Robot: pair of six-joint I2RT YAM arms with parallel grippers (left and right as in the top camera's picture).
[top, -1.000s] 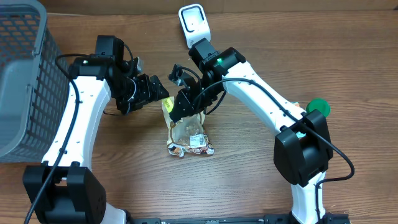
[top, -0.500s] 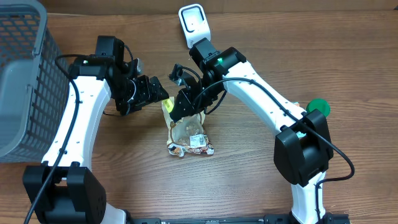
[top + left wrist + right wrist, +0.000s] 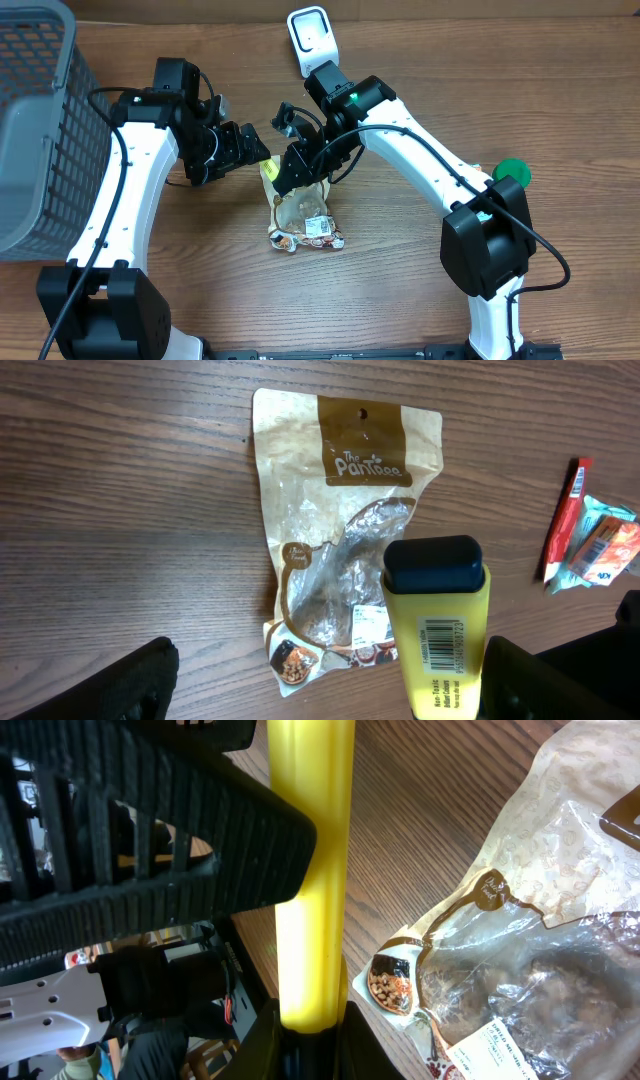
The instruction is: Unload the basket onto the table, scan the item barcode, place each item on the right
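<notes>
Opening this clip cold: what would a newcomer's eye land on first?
First, the yellow highlighter with a dark cap and a barcode label, clamped in the right end effector at mid-table. It is held over a clear-windowed Pantree snack pouch lying flat on the wood. The left end effector stands open close beside it, and a white scanner sits at the table's far edge.
</notes>
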